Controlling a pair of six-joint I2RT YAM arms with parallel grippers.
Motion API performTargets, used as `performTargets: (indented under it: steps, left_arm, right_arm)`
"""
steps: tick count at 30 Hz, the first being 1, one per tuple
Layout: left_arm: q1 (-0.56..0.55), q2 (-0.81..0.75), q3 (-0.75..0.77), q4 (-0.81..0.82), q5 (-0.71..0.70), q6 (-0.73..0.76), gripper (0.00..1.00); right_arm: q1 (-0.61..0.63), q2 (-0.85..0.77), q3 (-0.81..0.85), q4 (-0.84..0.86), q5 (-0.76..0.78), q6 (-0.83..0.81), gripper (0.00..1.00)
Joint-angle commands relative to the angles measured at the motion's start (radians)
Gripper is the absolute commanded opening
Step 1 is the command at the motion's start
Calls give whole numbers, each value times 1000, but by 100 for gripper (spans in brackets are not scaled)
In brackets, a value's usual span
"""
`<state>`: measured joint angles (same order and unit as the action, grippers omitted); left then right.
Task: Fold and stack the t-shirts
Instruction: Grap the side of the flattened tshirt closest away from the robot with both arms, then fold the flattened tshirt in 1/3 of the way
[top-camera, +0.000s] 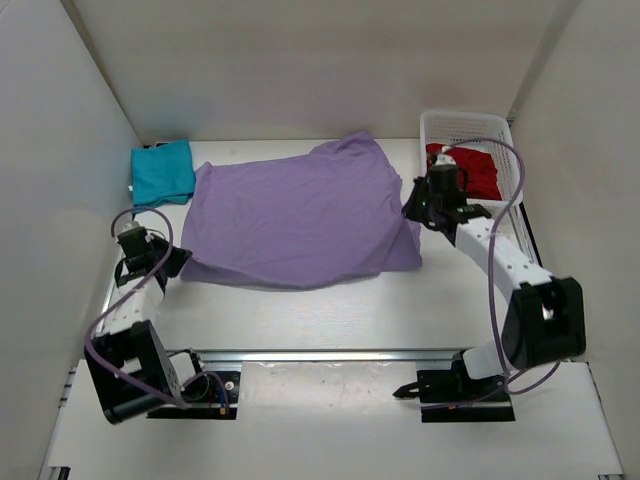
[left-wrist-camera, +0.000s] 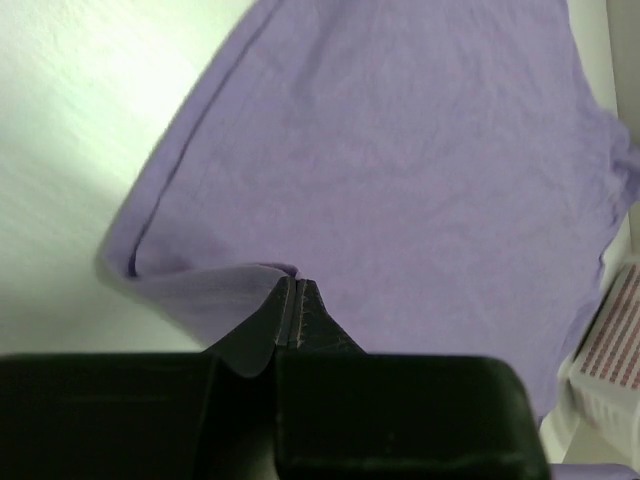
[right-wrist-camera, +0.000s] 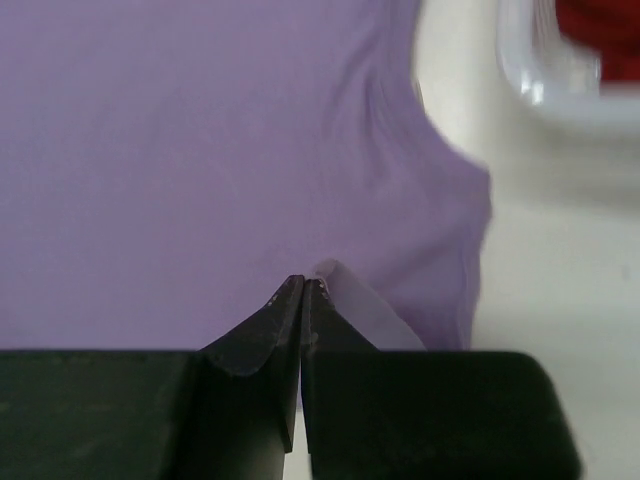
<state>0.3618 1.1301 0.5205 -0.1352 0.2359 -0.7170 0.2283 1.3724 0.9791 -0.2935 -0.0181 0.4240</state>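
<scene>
The lavender t-shirt (top-camera: 300, 215) lies spread across the middle of the table, its near edge doubled over. My left gripper (top-camera: 178, 260) is shut on its near left corner; in the left wrist view the fingertips (left-wrist-camera: 294, 285) pinch a fold of the lavender t-shirt (left-wrist-camera: 400, 170). My right gripper (top-camera: 412, 208) is shut on the shirt's right edge, and in the right wrist view (right-wrist-camera: 303, 285) a flap of the lavender t-shirt (right-wrist-camera: 200, 150) sits between the tips. The teal t-shirt (top-camera: 162, 172) lies folded at the back left. The red t-shirt (top-camera: 478, 170) lies bunched in the basket.
A white lattice basket (top-camera: 465, 127) stands at the back right, close to my right wrist; its rim (right-wrist-camera: 545, 85) shows in the right wrist view and its wall (left-wrist-camera: 610, 360) in the left wrist view. White walls enclose the table on three sides.
</scene>
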Motion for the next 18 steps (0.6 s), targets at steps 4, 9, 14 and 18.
performTargets:
  steps: [4, 9, 14, 18]
  left_arm:
    - [5, 190, 127, 77, -47, -32, 0]
    - [37, 299, 190, 109, -35, -53, 0]
    - [19, 413, 272, 109, -53, -62, 0]
    - [17, 491, 328, 106, -61, -61, 0]
  right_arm:
    - [-32, 249, 268, 122, -19, -71, 0]
    - [-63, 460, 491, 87, -52, -108, 0]
    - [-63, 654, 716, 10, -66, -139, 0]
    - [-66, 792, 947, -102, -62, -177, 0]
